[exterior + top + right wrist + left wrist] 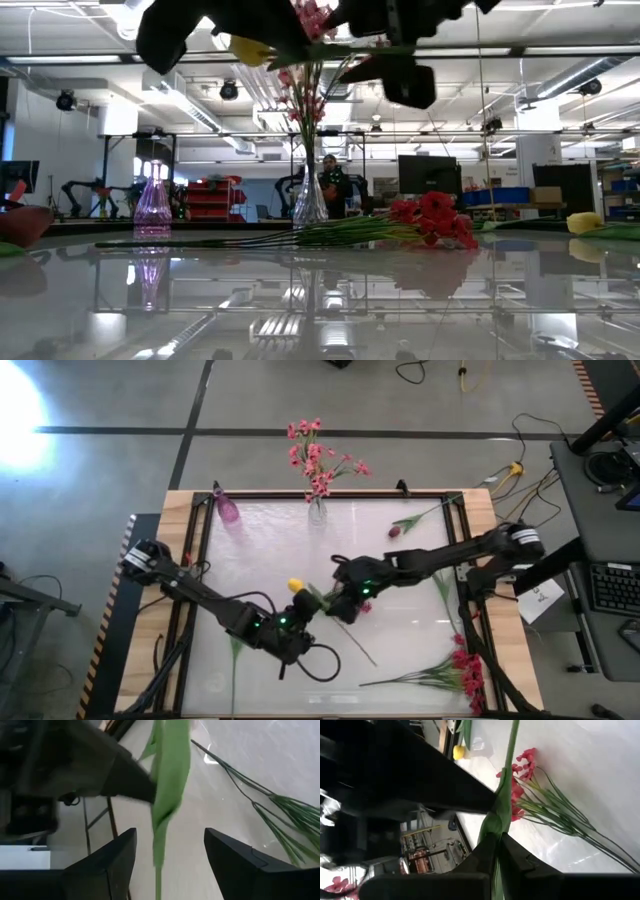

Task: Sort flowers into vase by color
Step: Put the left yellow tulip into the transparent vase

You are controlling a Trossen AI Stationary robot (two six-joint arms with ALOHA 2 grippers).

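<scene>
Green stem of the yellow bud flower [312, 595] is pinched in my left gripper [298, 628], fingers closed on it at centre frame of the high view, while my right gripper [345, 596] stands with fingers apart either side of the same stem (not gripping, as far as I can see). Pink sprays sit in the clear vase [317, 510] at upper centre, the purple vase [227, 507] upper left. Red sprays [462, 670] lie lower right, a dark-red bud [396, 530] upper right.
</scene>
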